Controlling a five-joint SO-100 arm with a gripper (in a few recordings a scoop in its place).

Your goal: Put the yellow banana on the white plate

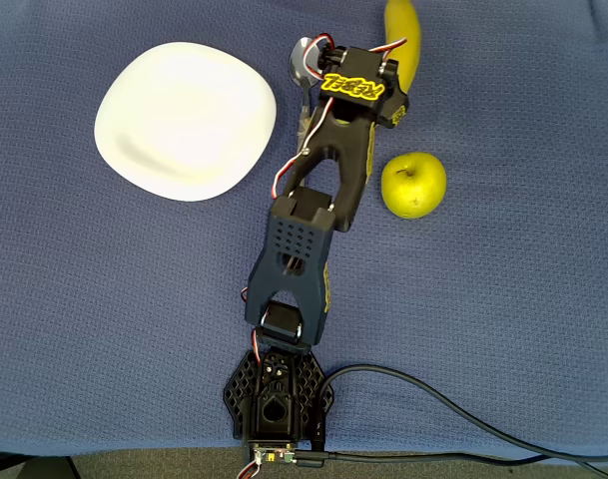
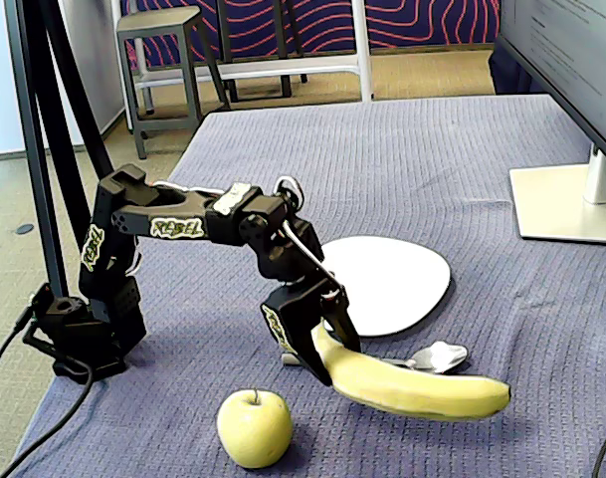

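Now the gripper (image 2: 325,351) is clamped on the stem end of the long yellow banana (image 2: 412,388), glossy white plate (image 2: 402,284) just behind it.

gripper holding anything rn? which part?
The gripper is closed on the yellow banana at one end, in the fixed view; the rest hangs above the cloth.
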